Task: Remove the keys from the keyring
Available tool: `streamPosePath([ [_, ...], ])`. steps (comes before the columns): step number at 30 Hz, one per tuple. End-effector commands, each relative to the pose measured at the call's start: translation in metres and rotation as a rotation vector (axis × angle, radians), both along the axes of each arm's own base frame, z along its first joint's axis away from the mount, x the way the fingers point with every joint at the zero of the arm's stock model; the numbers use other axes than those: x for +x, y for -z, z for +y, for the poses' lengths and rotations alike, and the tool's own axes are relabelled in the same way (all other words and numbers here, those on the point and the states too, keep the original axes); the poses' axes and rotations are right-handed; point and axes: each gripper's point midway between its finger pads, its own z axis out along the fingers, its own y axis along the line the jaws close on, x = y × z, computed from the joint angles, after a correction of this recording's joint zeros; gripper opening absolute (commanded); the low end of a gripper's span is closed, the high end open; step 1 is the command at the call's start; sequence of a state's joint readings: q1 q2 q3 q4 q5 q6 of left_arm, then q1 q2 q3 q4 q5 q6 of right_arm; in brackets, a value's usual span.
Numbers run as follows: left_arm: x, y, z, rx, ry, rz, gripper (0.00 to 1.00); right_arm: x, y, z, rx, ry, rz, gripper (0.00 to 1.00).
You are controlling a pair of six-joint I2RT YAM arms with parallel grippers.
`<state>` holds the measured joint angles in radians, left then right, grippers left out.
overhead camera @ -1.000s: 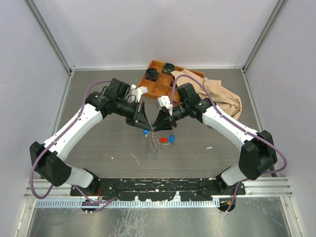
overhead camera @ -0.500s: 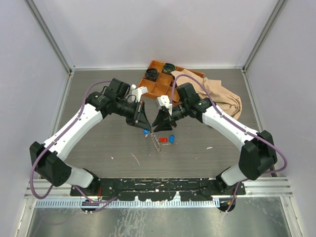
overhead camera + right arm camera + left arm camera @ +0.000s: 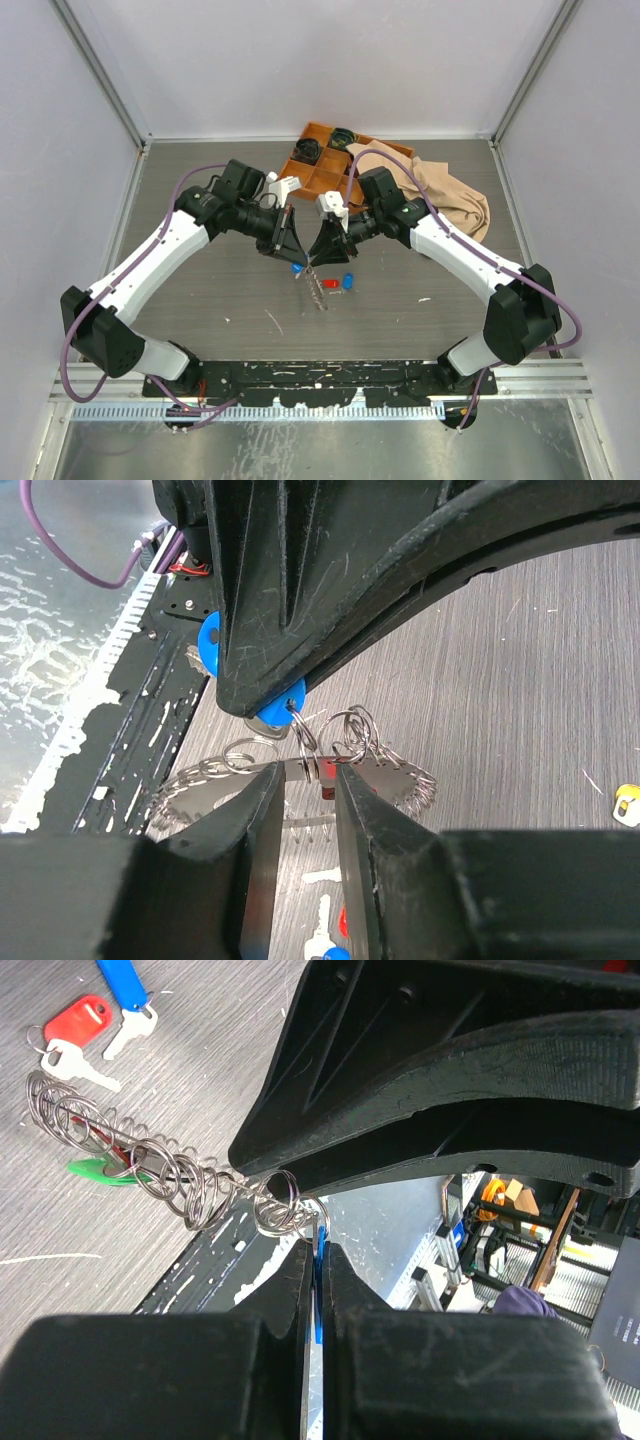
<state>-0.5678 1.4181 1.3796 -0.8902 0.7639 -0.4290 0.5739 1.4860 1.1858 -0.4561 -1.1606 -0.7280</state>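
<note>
Clamping a blue-capped key point(image 3: 213, 645) flat in the fully closed left gripper point(image 3: 291, 256) and keeping the narrow-set right gripper point(image 3: 319, 258) part open around the keyring, mid-frame in the top view. Holding both close to each other, probably to walk that key off the coil. Leaving the remaining keys point(image 3: 395, 775) lying on the table below.

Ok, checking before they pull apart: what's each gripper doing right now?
Left gripper: closed on the blue key.
Right gripper: part open around the keyring.
</note>
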Motion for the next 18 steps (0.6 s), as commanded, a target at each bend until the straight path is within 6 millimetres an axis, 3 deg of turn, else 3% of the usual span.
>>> streamPosePath([
  [1,0.0018,-0.0254,-0.0084,-0.081,0.035,-0.067,0.0,0.002,-0.0295,0.0039,0.066,-0.018,-0.061,0.32],
  [18,0.0009,-0.0226,-0.0072,-0.066,0.042,-0.054,0.0,0.0007,-0.0338,0.0035,0.07,-0.02,-0.063,0.33],
])
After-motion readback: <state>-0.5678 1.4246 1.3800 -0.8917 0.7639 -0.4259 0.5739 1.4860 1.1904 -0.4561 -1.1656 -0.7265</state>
